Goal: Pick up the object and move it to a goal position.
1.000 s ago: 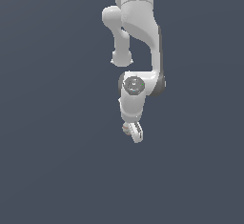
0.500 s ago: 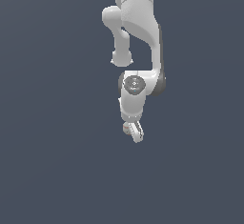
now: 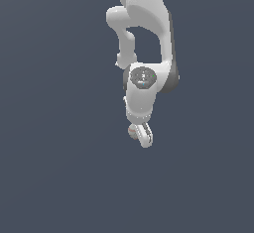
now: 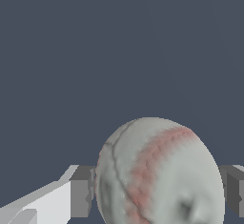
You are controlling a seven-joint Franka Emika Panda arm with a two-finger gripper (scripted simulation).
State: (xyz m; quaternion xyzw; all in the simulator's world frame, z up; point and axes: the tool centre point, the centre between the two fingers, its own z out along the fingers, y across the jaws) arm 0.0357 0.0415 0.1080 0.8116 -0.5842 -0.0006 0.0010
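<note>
Claw [image 3: 141, 134] first: on my wrist feed I see it closed on the object [image 4: 159, 173], a roundish grey-white ball with a band of faint red marks running across it and thin dark seams. One grey finger pad [image 4: 81, 192] presses against one side of the ball and the other pad sits against the opposite side, so the ball is pinched between the two. From the exterior view I see the white arm [image 3: 144, 24] reaching down from the top of the frame, the claw at its lowest end, and the object [image 3: 132, 131] showing only as a small greyish lump beside the fingers on the exterior view's left. Behind everything is a flat dark blue-grey surface [image 3: 49, 177]; whether the ball touches it, I cannot tell.
</note>
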